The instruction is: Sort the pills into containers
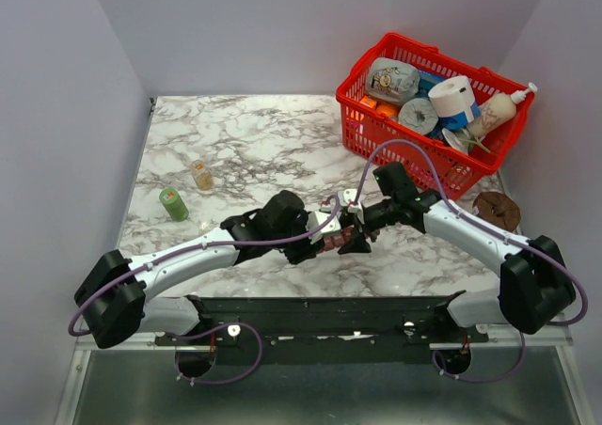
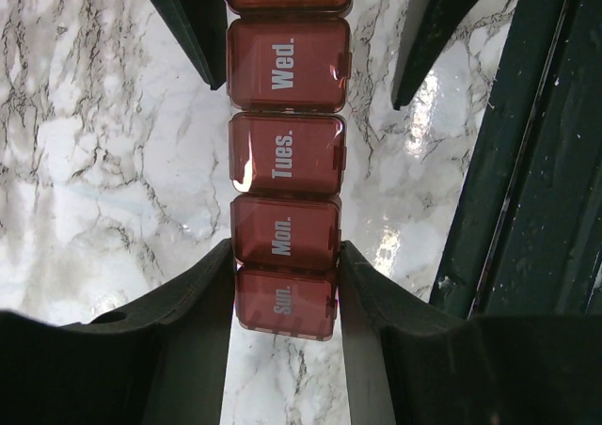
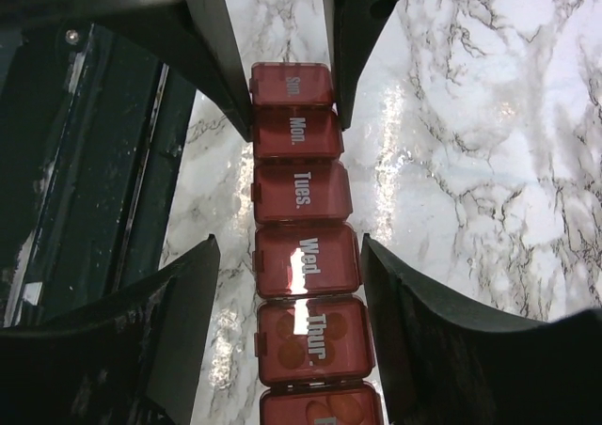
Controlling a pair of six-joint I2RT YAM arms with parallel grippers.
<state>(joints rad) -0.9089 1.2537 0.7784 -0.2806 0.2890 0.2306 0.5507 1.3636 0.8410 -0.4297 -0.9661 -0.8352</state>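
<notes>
The containers (image 1: 331,241) are a dark red strip of day-labelled compartments held up above the marble between both arms. In the left wrist view my left gripper (image 2: 285,275) is shut on the strip (image 2: 287,152) at its Sun. and Mon. end, both fingers pressed against its sides. In the right wrist view my right gripper (image 3: 289,256) is open and straddles the strip (image 3: 303,195) around Wed., with a gap on each side. All visible lids are closed. Orange pills (image 3: 299,338) show through the Thur. lid and the one after it.
A red wire basket (image 1: 362,132) full of items stands at the back right. A small clear bottle (image 1: 201,175) and a green round piece (image 1: 173,203) stand at the left. A brown round object (image 1: 496,209) lies at the right. The black mounting rail (image 1: 329,307) runs along the near edge.
</notes>
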